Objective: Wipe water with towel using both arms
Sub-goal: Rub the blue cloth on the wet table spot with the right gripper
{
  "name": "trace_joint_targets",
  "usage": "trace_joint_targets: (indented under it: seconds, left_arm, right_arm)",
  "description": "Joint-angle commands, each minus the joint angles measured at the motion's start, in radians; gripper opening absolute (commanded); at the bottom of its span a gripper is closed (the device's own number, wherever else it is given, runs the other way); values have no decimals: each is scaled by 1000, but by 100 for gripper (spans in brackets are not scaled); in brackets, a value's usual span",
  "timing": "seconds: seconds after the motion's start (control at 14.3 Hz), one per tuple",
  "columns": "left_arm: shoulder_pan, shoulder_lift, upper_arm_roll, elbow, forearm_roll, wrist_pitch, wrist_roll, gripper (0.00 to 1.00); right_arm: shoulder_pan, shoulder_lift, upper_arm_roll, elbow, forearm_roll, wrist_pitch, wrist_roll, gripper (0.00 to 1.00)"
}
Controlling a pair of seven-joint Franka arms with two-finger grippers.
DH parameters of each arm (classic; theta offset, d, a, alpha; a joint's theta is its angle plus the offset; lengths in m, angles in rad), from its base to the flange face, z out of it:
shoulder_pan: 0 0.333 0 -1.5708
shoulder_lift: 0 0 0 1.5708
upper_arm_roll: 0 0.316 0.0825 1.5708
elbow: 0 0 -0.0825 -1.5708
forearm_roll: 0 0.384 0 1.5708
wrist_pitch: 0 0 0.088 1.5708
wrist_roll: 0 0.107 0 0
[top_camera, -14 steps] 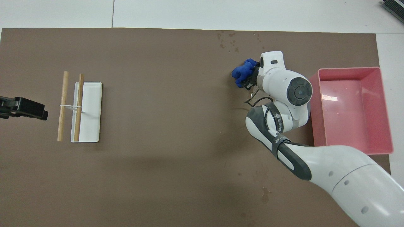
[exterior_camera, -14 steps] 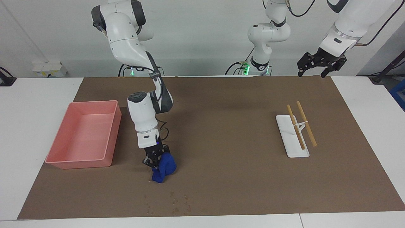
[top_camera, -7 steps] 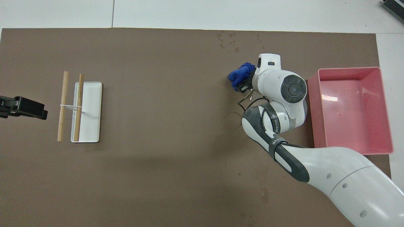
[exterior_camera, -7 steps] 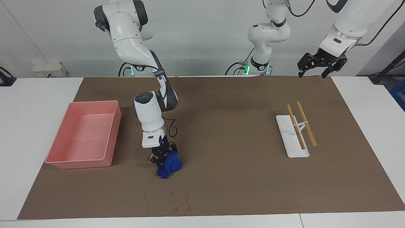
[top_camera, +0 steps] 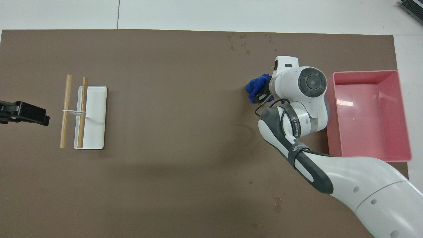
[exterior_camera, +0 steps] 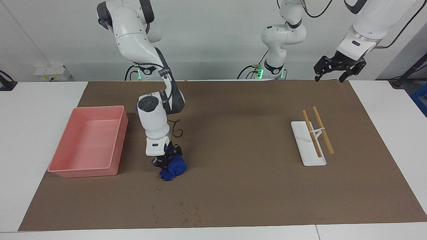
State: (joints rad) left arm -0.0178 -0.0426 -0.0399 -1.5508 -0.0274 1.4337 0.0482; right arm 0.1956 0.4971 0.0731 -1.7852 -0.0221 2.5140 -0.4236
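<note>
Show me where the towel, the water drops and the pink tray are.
towel (exterior_camera: pixel 173 168): facing view, middle of the blue bundle.
water drops (exterior_camera: pixel 186 213): facing view, among the drops.
pink tray (top_camera: pixel 363 73): overhead view, farther rim.

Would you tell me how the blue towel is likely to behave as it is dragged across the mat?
The towel is bunched into a lumpy wad in the right hand, so it probably flops and deforms rather than slides stiffly. It looks fuzzy, so it likely drags on the mat instead of slipping.

A brown mat (exterior_camera: pixel 253 110) covers the white table (exterior_camera: pixel 40 100). A plain white wall (exterior_camera: pixel 206 36) stands at the robots' end, with even lighting.
</note>
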Motion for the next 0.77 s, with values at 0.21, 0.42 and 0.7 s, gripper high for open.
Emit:
trace_joint_targets:
  seconds: [0.21, 0.42, 0.7]
  left_arm:
    - [-5, -23, 5, -25, 12, 2, -1, 100]
    - [-5, -23, 5, -25, 14, 2, -1, 100]
    - [-5, -23, 5, -25, 12, 2, -1, 100]
  right_arm:
    - [1, -31, 13, -28, 125, -178, 9, 0]
    - [-11, -31, 11, -30, 108, -150, -9, 0]
    - [-39, -14, 4, -19, -74, 17, -101, 0]
